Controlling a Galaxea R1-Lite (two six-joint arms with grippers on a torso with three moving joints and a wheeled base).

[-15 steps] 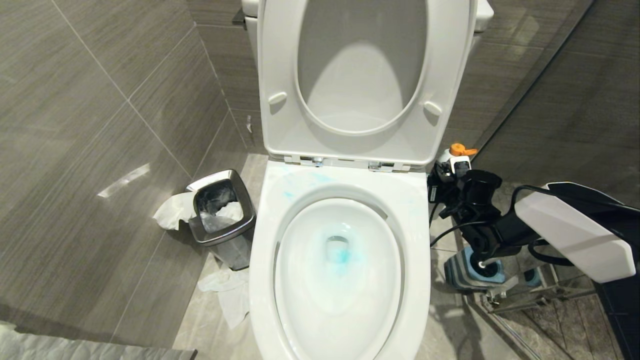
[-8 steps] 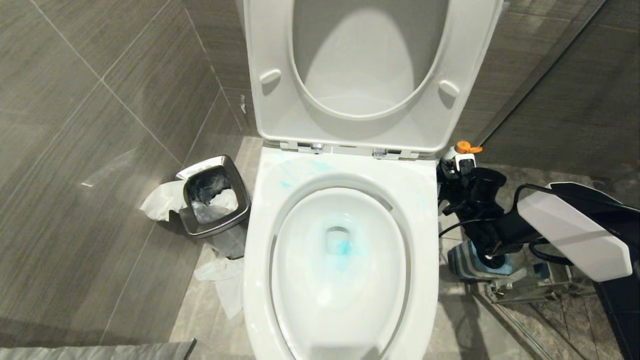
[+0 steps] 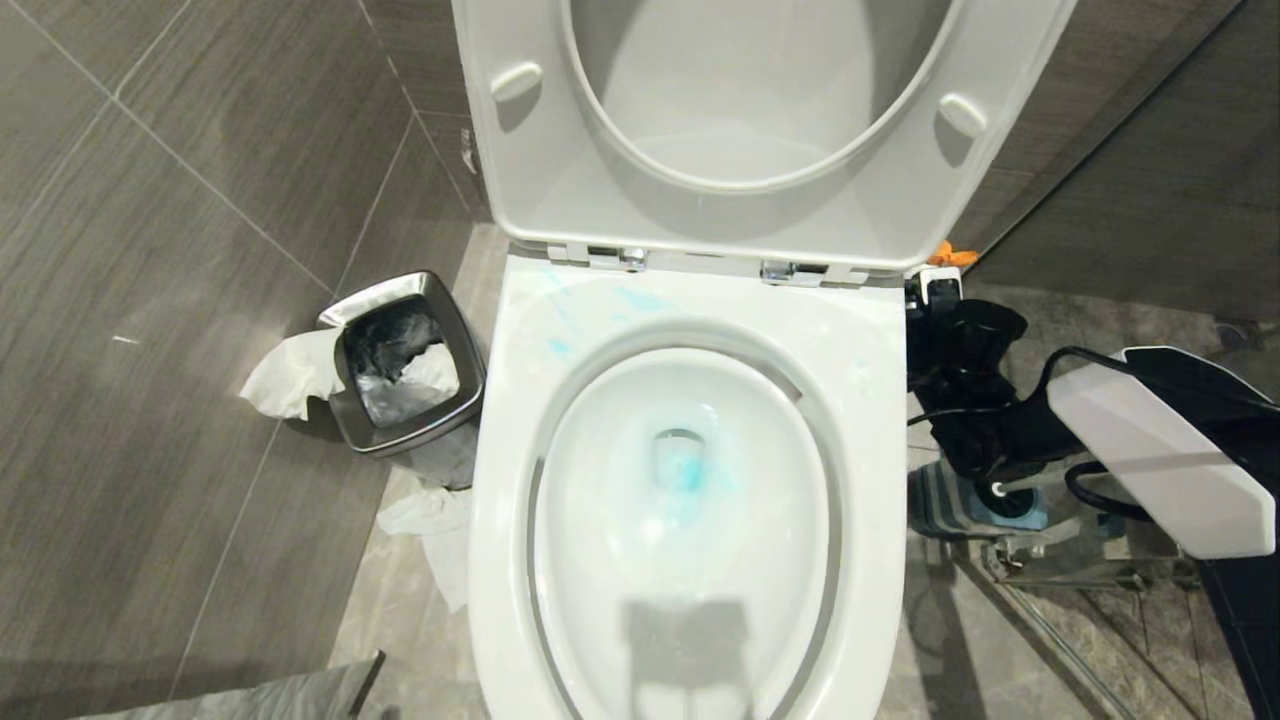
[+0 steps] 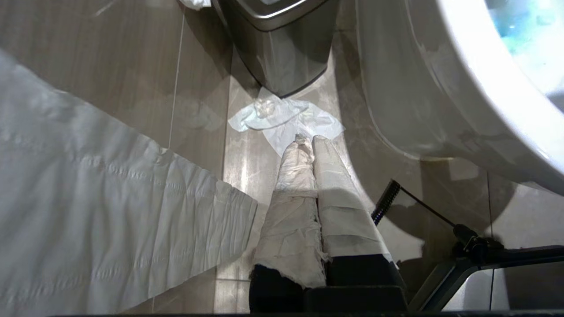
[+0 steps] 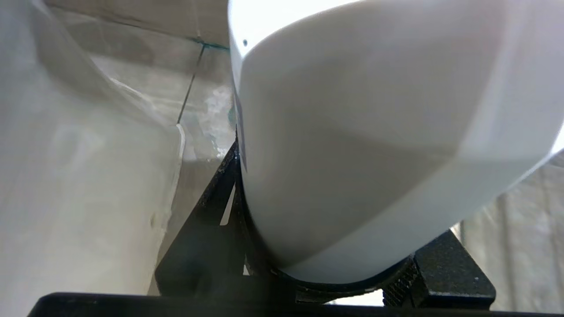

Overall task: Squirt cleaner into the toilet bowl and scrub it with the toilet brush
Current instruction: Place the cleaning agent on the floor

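Grey tiled walls and a pale stone floor surround the work in the head view; you're looking down on the toilet bowl (image 3: 690,300), seat & lid both tipped up against the tank. Cleaner (image 3: 683,470) sits as a turquoise pool at the drain, w/ paler streaks on the back of the rim toward the robot's left. Chrome waste bin (image 3: 400,435) stands on the floor left of the bowl, tissue (image 3: 285,375) hanging off its edge and more lying on the tiles in front. On the right, beside the bowl's back corner, the right gripper (image 3: 945,330) is clamped on a white squirt bottle (image 3: 940,287) (orange cap just peeking out under the lid's edge). Just nearer you, the toilet brush (image 3: 997,489) stands in its striped blue-grey holder (image 3: 940,505) on the floor, only the white handle end showing; nothing touches it.

Left wrist view: left gripper (image 4: 308,140) hangs low by the bowl's outer wall, its white-wrapped fingers pressed together and holding nothing; they point at crumpled tissue lying by the bin's foot; a wide strip of toilet paper (image 4: 110,207) hangs close to the cam.

Right wrist view: bottle's white body fills the frame, seated between the black jaws, bowl's side wall close by.
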